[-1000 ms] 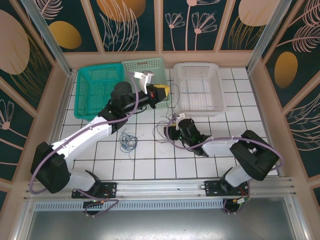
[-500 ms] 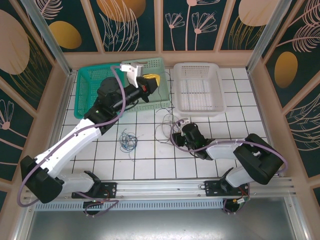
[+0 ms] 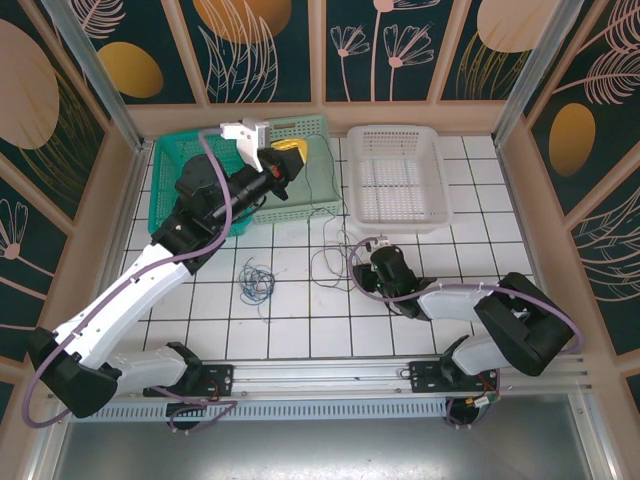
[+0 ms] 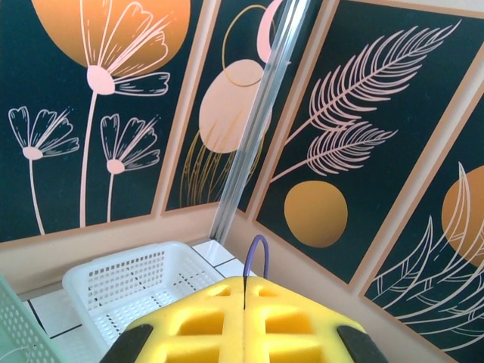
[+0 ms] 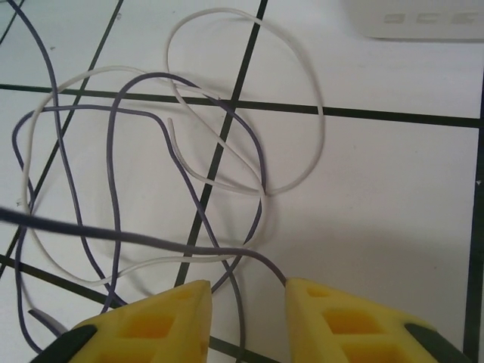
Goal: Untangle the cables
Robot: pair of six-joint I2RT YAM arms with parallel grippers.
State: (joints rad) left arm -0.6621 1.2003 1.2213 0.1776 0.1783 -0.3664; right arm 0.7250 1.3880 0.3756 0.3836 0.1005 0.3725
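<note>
left gripper (image 3: 283, 160): raised above the light-green basket, its yellow fingers pressed together on a thin dark cable (image 4: 244, 286) that runs up the seam between them.
right gripper (image 5: 248, 291): low over the bench (image 3: 300, 330) in front of the white basket, fingers apart. A grey-purple cable (image 5: 151, 242) passes through the gap, and neither finger clamps it.
loose tangle (image 3: 335, 258): lies on the tiles just left of the right gripper. From the wrist it shows as a white cable (image 5: 323, 125) looped over and under purple-grey strands.
blue cable bundle (image 3: 255, 280): a small knot on the tiles in front of the left arm, well apart from both grippers.
teal basket (image 3: 180, 190): at the back left of the bench, partly covered by the left arm. I cannot tell what is in it.
light-green basket (image 3: 300, 128): beside the teal one, under the left gripper. I cannot tell its contents.
white basket (image 3: 395, 175): at the back right, its mesh bottom in plain sight.
</note>
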